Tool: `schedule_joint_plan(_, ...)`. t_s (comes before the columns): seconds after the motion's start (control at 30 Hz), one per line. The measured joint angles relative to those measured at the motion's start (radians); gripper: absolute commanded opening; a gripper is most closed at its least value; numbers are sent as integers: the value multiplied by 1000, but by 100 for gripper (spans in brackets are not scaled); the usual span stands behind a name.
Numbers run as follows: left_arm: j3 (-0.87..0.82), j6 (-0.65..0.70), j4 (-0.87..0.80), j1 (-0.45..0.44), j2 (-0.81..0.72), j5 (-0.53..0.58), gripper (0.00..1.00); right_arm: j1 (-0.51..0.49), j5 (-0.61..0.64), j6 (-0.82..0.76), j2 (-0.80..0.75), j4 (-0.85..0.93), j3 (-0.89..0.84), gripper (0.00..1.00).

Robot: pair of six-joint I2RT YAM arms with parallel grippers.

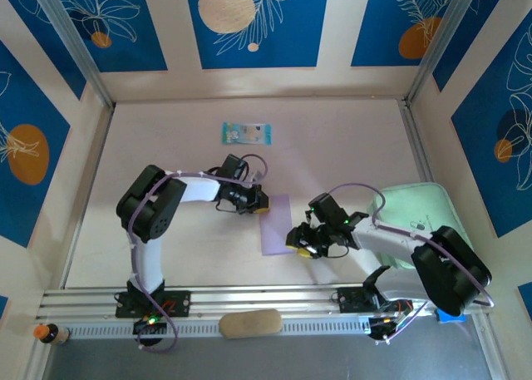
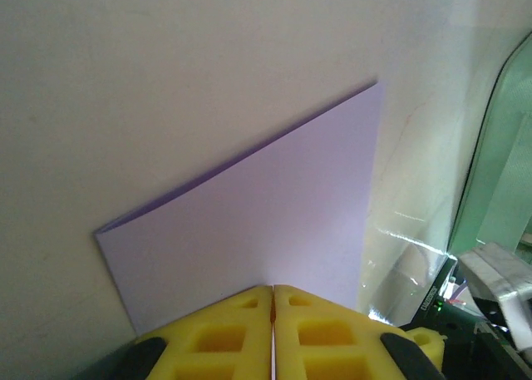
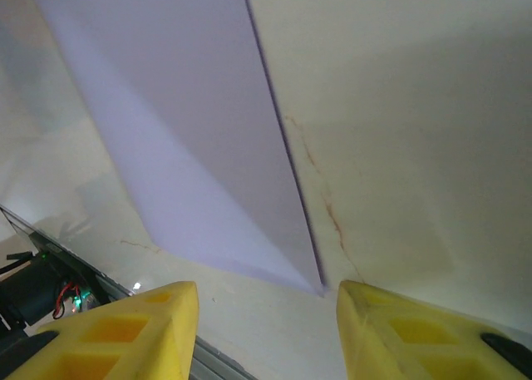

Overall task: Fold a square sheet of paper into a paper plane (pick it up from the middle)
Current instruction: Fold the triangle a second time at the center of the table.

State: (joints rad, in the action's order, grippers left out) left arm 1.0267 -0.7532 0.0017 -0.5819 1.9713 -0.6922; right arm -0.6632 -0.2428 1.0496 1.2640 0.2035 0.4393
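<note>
Lengthwise, the thin pale lilac paper sheet (image 1: 276, 224), folded flat into a crisp rectangle, ran twelve to six o'clock; the left gripper (image 1: 259, 204) sat clenched at its eleven o'clock corner; the right gripper (image 1: 299, 243) stood released at five o'clock.

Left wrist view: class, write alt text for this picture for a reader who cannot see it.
A lilac sheet of paper, folded over with two layers showing along its far edge, lies on a pale table. The left gripper has its yellow fingers shut together at the paper's near edge.
</note>
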Motion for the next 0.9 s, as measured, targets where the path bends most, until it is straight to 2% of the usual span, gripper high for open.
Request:
schedule_joint_plan(0.23, -39, -2, 72, 3, -8, -11, 8, -9, 10, 54, 1, -13, 0, 48)
schedule_joint_plan(0.63, -41, -8, 78, 4, -9, -13, 8, -12, 2, 109, 18, -47, 0, 48)
schedule_joint_plan(0.9, -40, -8, 77, 4, -9, -14, 8, -13, -2, 111, 43, -139, 3, 48)
